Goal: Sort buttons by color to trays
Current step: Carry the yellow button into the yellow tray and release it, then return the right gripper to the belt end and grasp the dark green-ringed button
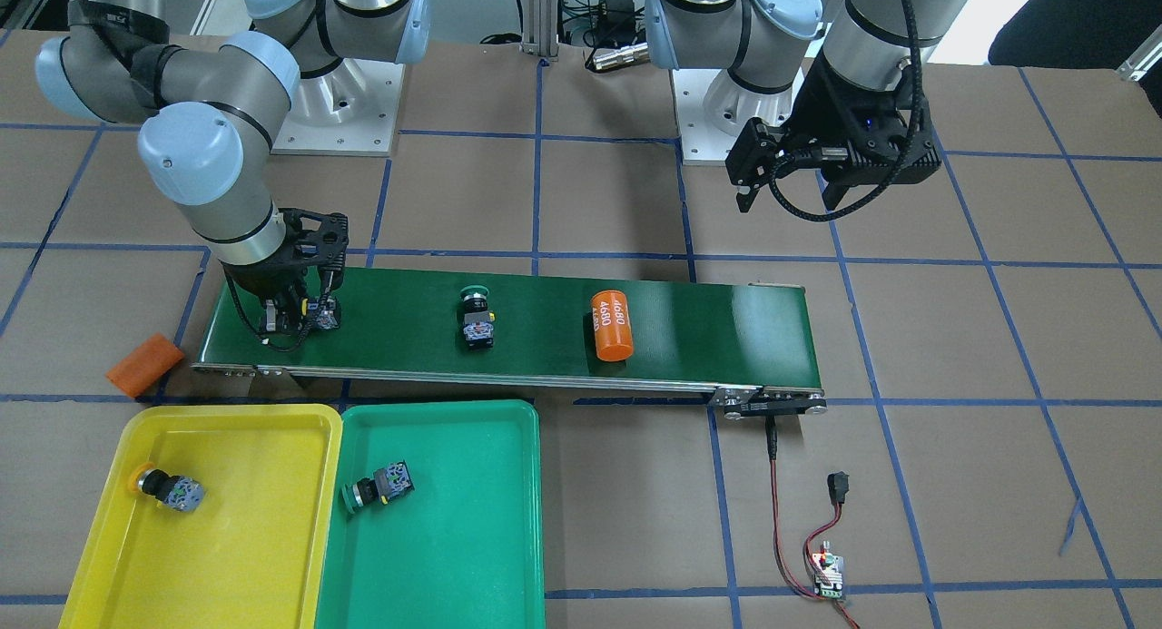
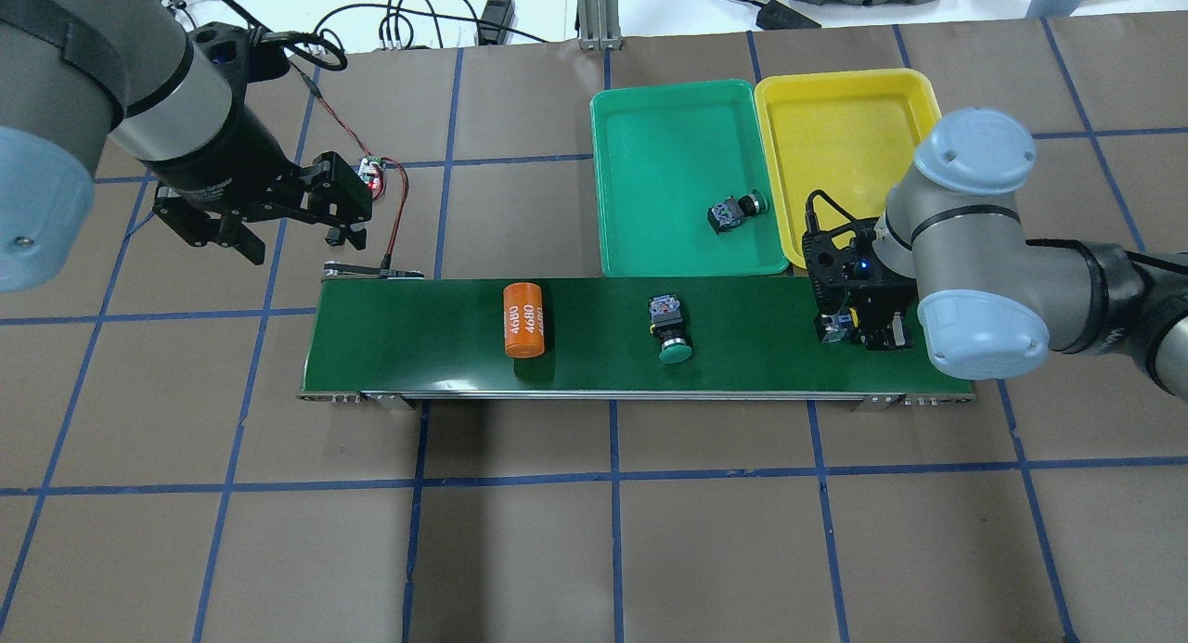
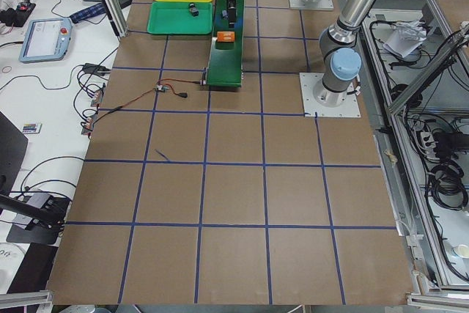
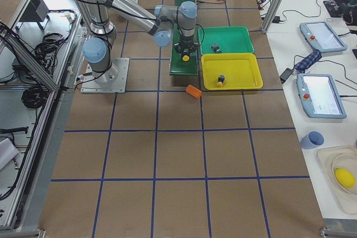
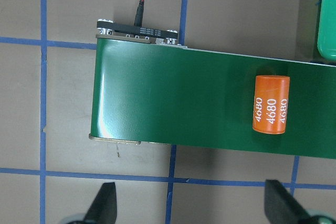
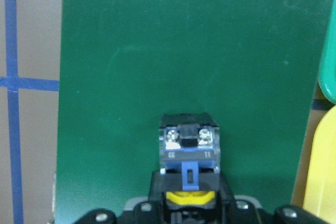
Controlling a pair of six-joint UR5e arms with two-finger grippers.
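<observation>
My right gripper [image 1: 298,316] is down on the conveyor end nearest the trays, closing on a yellow button [image 6: 189,148] whose grey block points away from the wrist. A green button [image 1: 477,316] lies alone at mid-belt. The yellow tray [image 1: 227,556] holds another yellow button [image 1: 168,488]; the green tray [image 1: 454,565] holds a green button [image 1: 377,486]. My left gripper [image 2: 278,230] hangs open and empty over the table beyond the belt's far end.
An orange cylinder [image 1: 611,325] lies on the dark-green conveyor [image 1: 708,329], and an orange block [image 1: 143,364] lies on the table beside the belt end near the yellow tray. A small circuit board [image 1: 828,574] with red wires sits off the other end.
</observation>
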